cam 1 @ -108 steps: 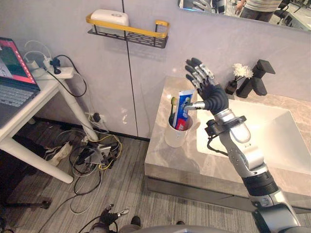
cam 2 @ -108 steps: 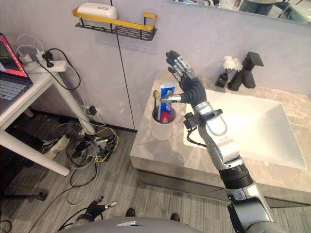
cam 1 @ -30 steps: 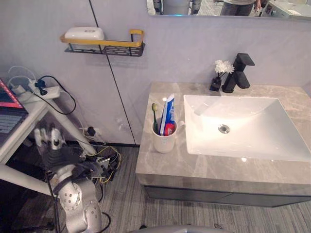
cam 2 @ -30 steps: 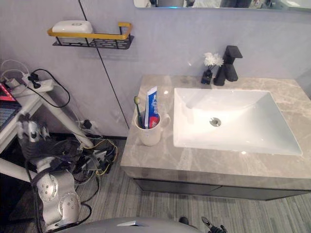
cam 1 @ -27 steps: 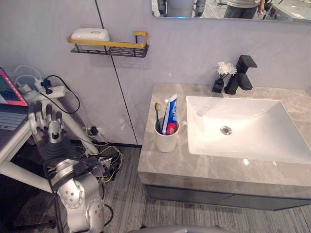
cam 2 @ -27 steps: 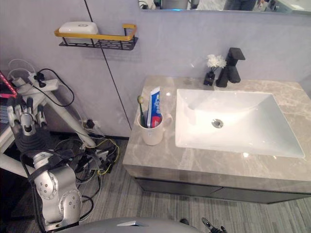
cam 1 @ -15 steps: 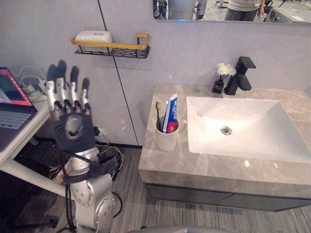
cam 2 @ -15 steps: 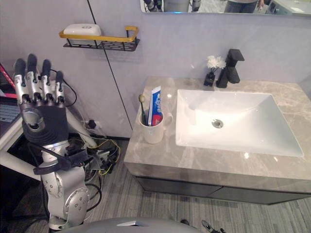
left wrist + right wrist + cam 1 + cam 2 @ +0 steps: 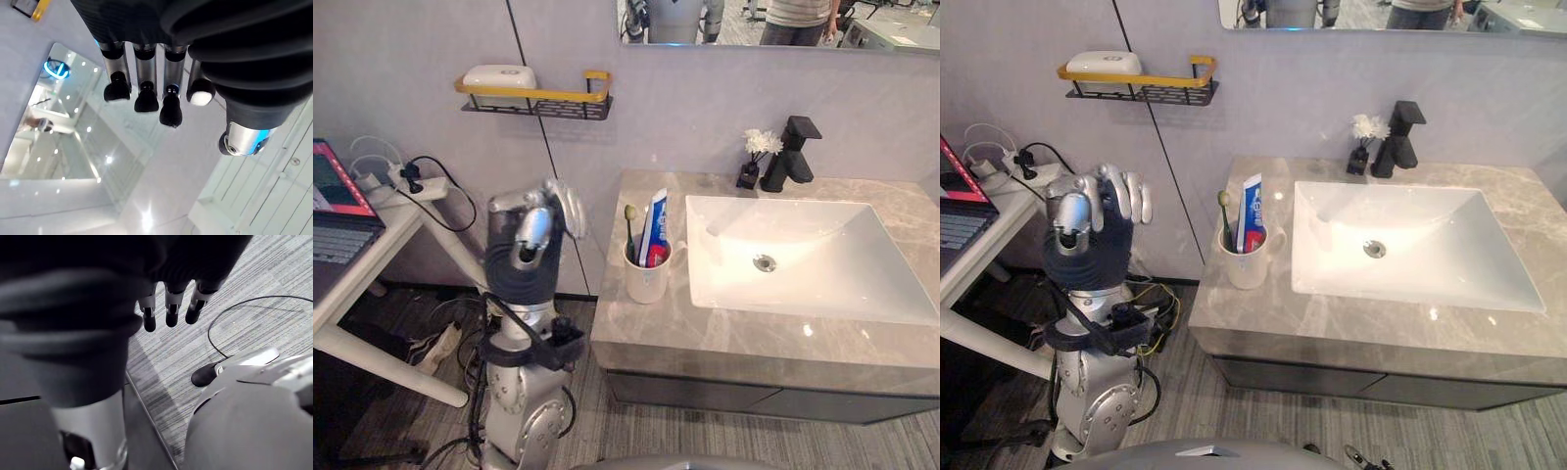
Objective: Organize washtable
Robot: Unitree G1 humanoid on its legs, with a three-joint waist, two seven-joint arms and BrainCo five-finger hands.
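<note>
A white cup (image 9: pixel 646 280) stands on the marble washtable (image 9: pixel 724 333), left of the basin (image 9: pixel 822 284). It holds a toothbrush (image 9: pixel 629 227) and a tube of toothpaste (image 9: pixel 653 230). My left hand (image 9: pixel 525 245) is raised in the air to the left of the washtable, apart from the cup, its fingers (image 9: pixel 1126 196) curled into an empty fist. My right hand (image 9: pixel 168 308) hangs low over the grey floor with its fingers straight and nothing in them.
A black tap (image 9: pixel 793 154) and a small vase of white flowers (image 9: pixel 751 162) stand behind the basin. A wall shelf (image 9: pixel 538 98) carries a white soap box (image 9: pixel 499 75). At the left, a white desk (image 9: pixel 362 245) has a laptop (image 9: pixel 333 196) and a power strip (image 9: pixel 406 186).
My left hand has swung right towards the washtable, and its straight fingers have curled into a fist. The cup and its contents stay put.
</note>
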